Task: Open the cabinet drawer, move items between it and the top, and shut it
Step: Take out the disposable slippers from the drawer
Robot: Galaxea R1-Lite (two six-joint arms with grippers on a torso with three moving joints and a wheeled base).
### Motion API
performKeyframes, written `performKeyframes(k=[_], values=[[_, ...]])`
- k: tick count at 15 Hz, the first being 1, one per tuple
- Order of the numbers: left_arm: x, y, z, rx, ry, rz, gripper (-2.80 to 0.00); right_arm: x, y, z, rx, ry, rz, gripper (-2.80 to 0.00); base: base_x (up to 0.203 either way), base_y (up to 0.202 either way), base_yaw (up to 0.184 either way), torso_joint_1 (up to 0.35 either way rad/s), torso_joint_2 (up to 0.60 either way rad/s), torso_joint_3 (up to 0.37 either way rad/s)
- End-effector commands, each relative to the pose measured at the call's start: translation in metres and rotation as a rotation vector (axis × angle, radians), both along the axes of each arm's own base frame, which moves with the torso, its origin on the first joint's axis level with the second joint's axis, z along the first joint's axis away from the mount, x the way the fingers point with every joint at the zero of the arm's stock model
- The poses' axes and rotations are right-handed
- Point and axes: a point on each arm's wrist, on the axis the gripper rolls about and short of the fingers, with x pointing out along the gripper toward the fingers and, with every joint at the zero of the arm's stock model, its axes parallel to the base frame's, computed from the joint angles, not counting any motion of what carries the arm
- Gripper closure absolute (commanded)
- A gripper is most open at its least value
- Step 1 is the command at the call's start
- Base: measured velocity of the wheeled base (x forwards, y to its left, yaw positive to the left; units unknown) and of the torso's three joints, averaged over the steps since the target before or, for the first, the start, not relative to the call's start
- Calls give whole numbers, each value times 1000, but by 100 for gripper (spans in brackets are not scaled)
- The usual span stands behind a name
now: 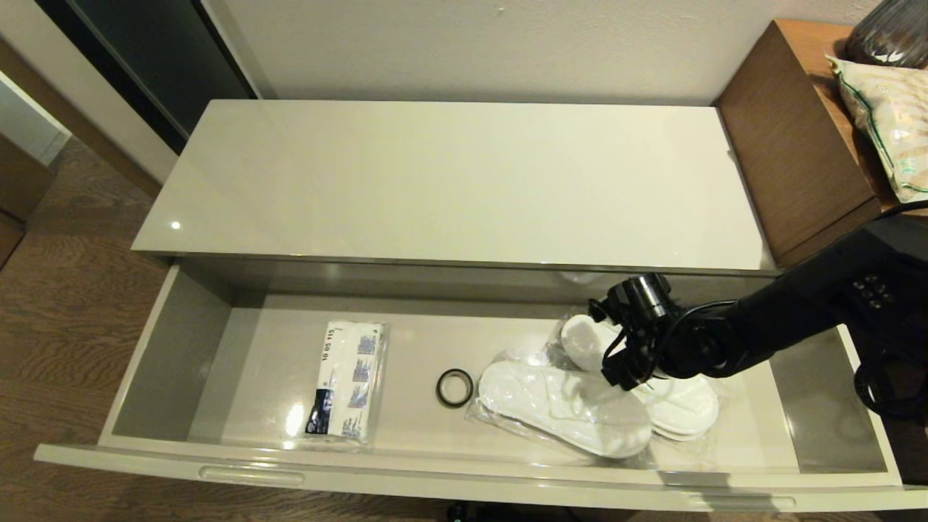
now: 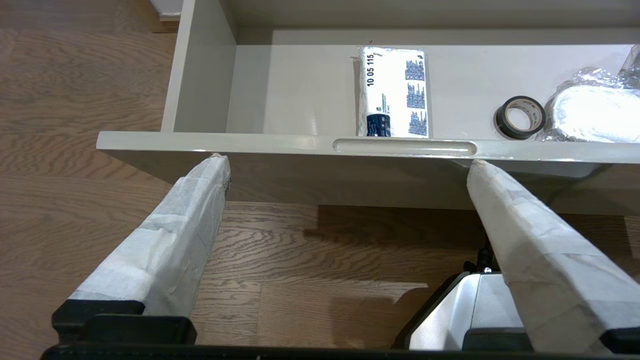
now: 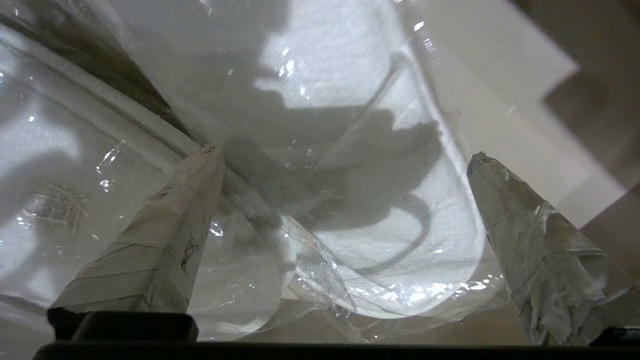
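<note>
The cabinet drawer stands pulled fully out below the bare cream top. Inside lie a flat white packet at the left and two bagged pairs of white slippers at the right, one nearer the front and one behind it. My right gripper points down over the slippers, open, its taped fingers straddling a bagged slipper. Nothing is held. My left gripper hangs open low in front of the drawer's front panel, out of the head view.
A small black ring lies between the packet and the slippers. A taller brown wooden desk with a cushion stands at the right of the cabinet. Wood floor lies to the left and in front.
</note>
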Motion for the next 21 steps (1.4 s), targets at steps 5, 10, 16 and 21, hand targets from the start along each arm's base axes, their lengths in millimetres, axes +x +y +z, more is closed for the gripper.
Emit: performKeyframes(k=[5, 10, 16, 21], values=[[0, 0, 0, 0, 0, 0, -280, -8, -2, -20, -19, 6, 33, -280, 0, 0, 0, 0, 0, 0], [0, 0, 0, 0, 1, 0, -280, -3, 0, -39, -12, -20, 37, -280, 0, 0, 0, 0, 0, 0], [0, 0, 0, 0, 1, 0, -280, -4, 0, -48, -29, -36, 60, 0, 0, 0, 0, 0, 0, 0], [0, 0, 0, 0, 1, 0, -280, 2, 1, -4, -1, -124, 59, 0, 0, 0, 0, 0, 0, 0]])
